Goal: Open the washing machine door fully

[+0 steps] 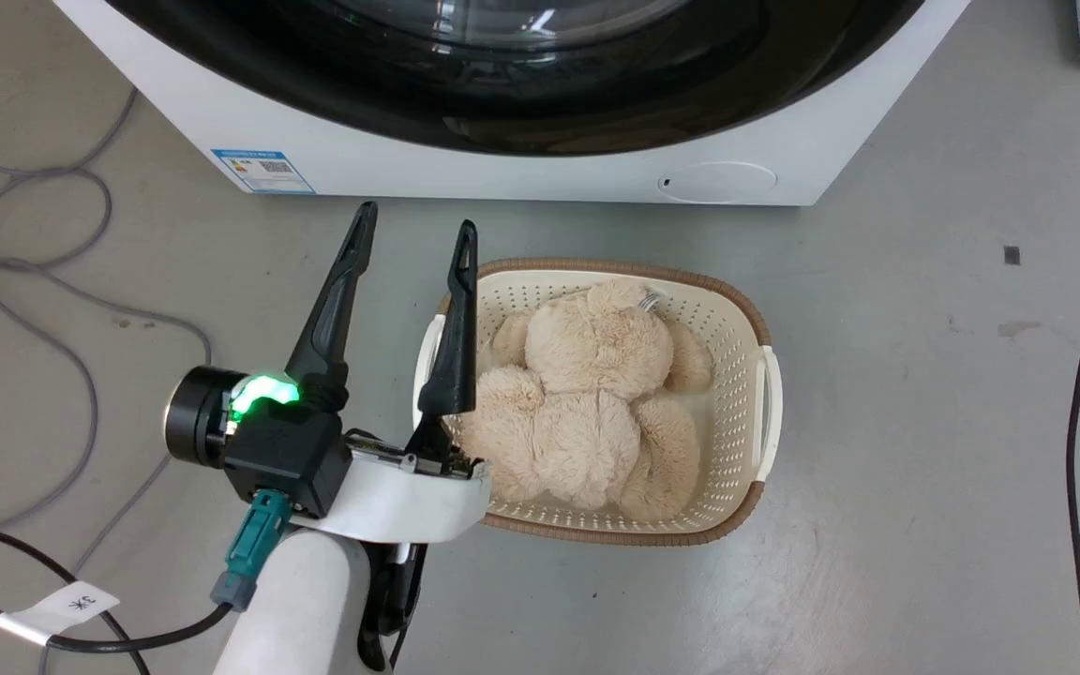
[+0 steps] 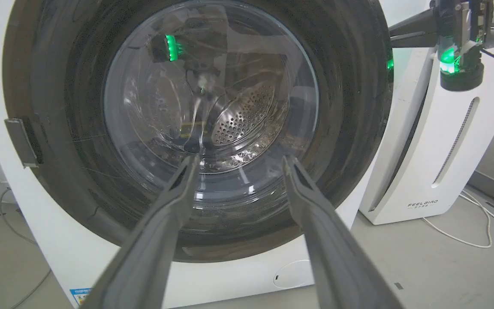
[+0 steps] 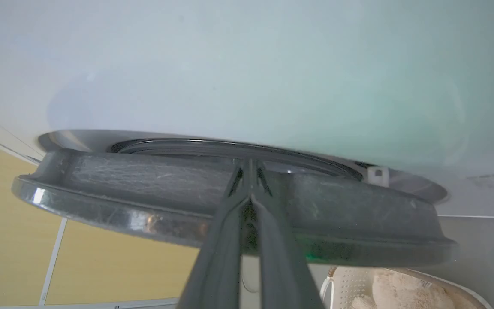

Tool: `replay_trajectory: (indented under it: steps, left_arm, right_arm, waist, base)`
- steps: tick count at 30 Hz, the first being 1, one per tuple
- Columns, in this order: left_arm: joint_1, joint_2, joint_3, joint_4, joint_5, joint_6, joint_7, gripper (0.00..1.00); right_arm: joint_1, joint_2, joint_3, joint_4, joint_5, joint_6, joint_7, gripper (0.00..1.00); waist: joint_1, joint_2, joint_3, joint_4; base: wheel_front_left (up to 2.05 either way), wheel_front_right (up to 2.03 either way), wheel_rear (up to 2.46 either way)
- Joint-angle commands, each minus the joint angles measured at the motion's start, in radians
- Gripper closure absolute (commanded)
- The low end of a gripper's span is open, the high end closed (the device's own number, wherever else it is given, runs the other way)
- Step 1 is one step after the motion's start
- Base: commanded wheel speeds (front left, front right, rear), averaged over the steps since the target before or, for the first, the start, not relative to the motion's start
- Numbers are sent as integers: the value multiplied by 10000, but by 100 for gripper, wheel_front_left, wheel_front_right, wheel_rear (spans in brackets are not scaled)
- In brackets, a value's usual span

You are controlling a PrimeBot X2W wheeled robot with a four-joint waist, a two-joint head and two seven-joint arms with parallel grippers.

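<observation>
A: Where is the washing machine door [image 2: 79,189]?
B: On the front of the washing machine [image 1: 521,173], straight ahead of the left gripper [image 2: 241,159]. In the head view the picture edge cuts its upper part, so I see the lower black arc only.
A: Is it open?
B: The right wrist view shows it edge-on, and its rim stands a little off the white front. How far, I cannot tell.
A: And the right gripper [image 3: 249,165]?
B: Its fingers are pressed together, with the tips at the inner side of the door's rim. Whether something is pinched between them is hard to make out, because the tips blur into the grey.
A: The left one?
B: Its fingers are spread wide, apart from the door.
A: What is inside the machine?
B: Through the glass bowl [image 2: 152,107] the perforated drum [image 2: 247,116] shows, but reflections cover much of it.
A: On the floor?
B: A basket [image 1: 596,267] near the machine, with a plush bear [image 1: 587,403] lying in it. One left finger hides part of the basket's rim. Just beside the machine stands a white FEELBIRD appliance [image 2: 448,141], its top hidden behind the right arm.
</observation>
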Motion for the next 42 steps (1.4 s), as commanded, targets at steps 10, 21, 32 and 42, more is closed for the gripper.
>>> replay_trajectory:
  steps: [10,21,32,42]
  left_arm:
    - [58,16,19,147,-59,37,-55,0]
    - [674,16,10,647,-63,20,-55,0]
    - [1788,164,324,1462,85,126,-55,0]
    - [2620,442,465,2264,-26,114,-55,0]
  right_arm:
    - [771,-52,377,-709,-55,10,701,100]
    - [2139,-436,538,-1573,75,10,1156,100]
    - [4166,-770,908,-2718,406,10,1448,100]
    - [5560,-1064,1403,-4220,918,10,1436,100]
  waist:
    - [-2,0,-422,-16]
    - [-2,0,-1404,178]
    - [-2,0,-2775,321]
    - [-2,0,-3574,392]
  base:
    - [0,0,0]
    - [0,0,0]
    - [0,0,0]
    - [0,0,0]
